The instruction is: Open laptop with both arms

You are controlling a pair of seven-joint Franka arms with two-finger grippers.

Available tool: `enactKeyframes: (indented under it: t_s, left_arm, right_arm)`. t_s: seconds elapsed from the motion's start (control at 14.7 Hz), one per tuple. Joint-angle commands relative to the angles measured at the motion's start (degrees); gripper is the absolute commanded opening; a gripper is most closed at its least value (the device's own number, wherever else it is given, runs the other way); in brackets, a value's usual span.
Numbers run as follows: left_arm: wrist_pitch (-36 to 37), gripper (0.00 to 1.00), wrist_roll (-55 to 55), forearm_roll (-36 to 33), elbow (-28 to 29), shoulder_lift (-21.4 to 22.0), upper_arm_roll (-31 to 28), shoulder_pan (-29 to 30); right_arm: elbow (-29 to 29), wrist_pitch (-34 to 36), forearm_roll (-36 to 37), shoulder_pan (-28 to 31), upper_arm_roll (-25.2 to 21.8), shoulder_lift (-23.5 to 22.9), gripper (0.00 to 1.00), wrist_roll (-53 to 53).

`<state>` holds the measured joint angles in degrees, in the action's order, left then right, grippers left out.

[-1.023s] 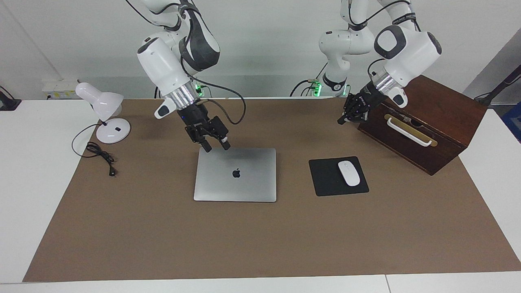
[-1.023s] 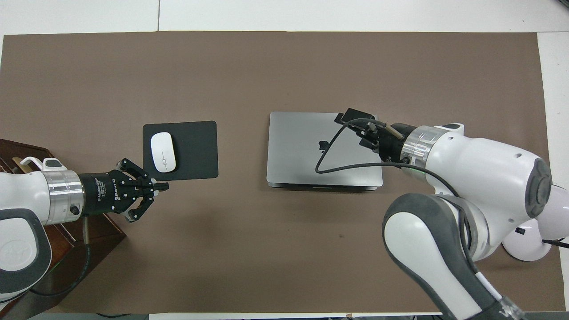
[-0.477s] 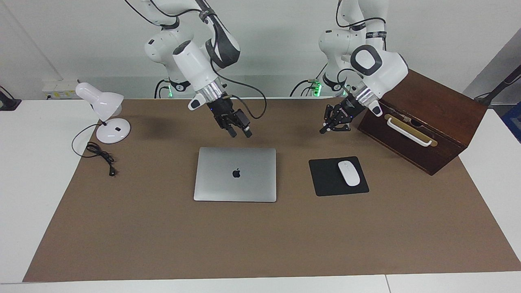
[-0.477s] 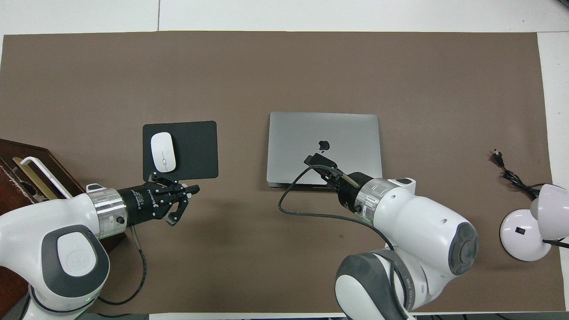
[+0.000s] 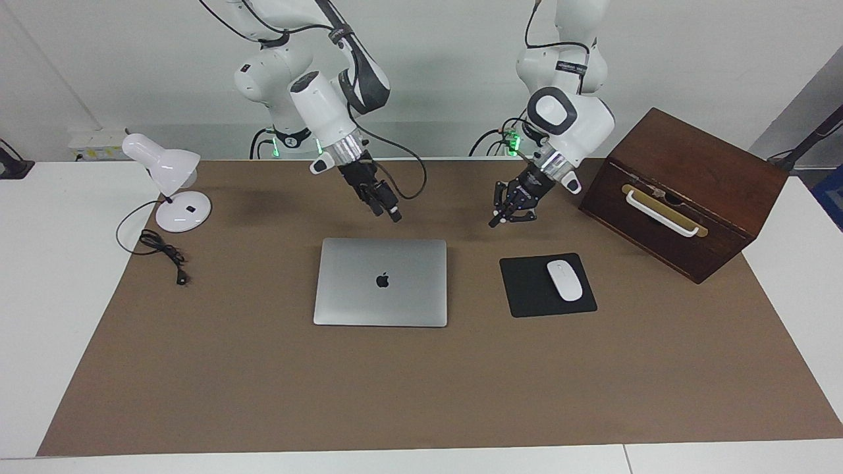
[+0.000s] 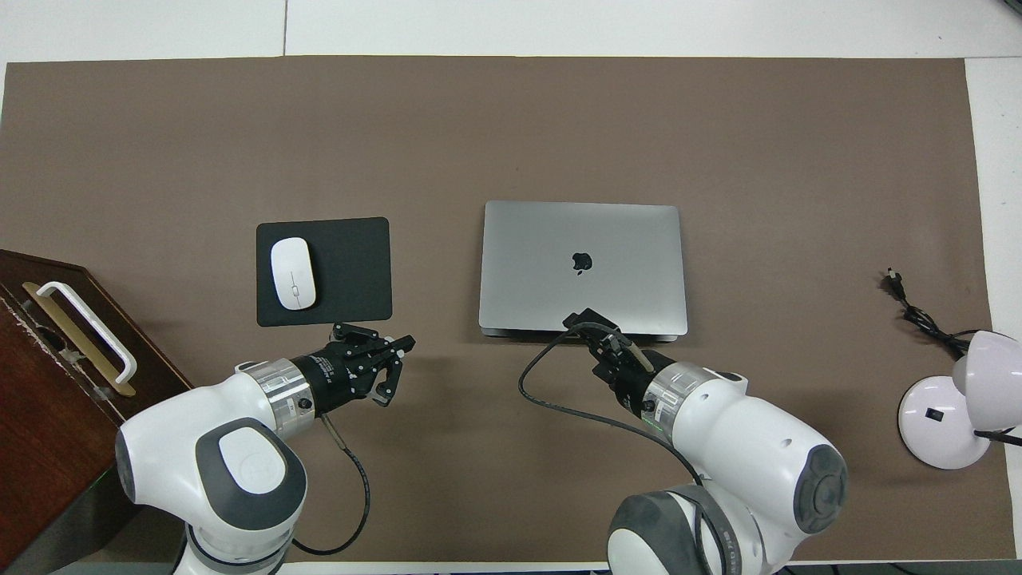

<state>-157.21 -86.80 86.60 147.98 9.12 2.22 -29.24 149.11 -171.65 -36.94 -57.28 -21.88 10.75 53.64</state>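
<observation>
1. The right gripper (image 5: 394,216) hangs in the air over the bare brown mat (image 5: 263,395), above the strip between the robots and the laptop, touching nothing. Its fingers stand apart.
2. The left gripper (image 5: 494,222) also hangs over the mat, above the strip between the robots and the mouse pad, touching nothing. Its fingertips are pressed together and hold nothing.
3. A dark wooden box (image 5: 691,191) with a white handle stands at the left arm's end of the tabletop (image 5: 39,263), about as near to the robots as the grippers.
4. A white desk lamp (image 5: 172,184) stands at the right arm's end, with its black cord (image 5: 161,250) coiled on the mat just beside it.
5. The laptop (image 5: 381,282) lies flat near the middle of the mat, lid fully closed, logo upward, farther from the robots than both grippers and apart from them.
6. A black mouse pad (image 5: 527,289) lies beside the laptop toward the left arm's end, not touching it; a white mouse (image 5: 564,280) rests on it.
</observation>
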Motion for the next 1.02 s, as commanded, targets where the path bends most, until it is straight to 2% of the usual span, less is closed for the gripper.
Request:
enactKeyframes:
  t_s: [0.0,0.27,0.41,0.55,0.95]
  left_arm:
    - [-3.45,0.0,1.27,6.27,-1.19,-2.52,-0.73,-3.27]
    - [-4.25,0.0,12.68,20.77,-5.05,-7.26,-0.73,-6.26]
    - [-4.69,0.0,15.59,25.26,-7.86,-10.43,-0.82,-8.28]
    - [-5.39,0.0,15.78,26.6,-10.42,-13.06,-0.73,-8.46]
    - [-6.18,0.0,15.96,27.39,-11.74,-14.92,-0.82,-10.22]
  right_arm:
    - [4.34,-1.31,-1.02,0.5,0.35,3.74,1.0,1.37]
    - [5.4,-0.88,-1.02,1.2,0.43,4.28,1.0,2.17]
    - [5.75,-0.96,-1.11,1.64,0.17,4.19,1.0,1.73]
    - [5.75,-0.96,-1.03,1.73,-0.09,4.01,1.0,-0.02]
    - [6.98,-1.75,-1.2,2.61,-0.8,3.14,1.0,-11.26]
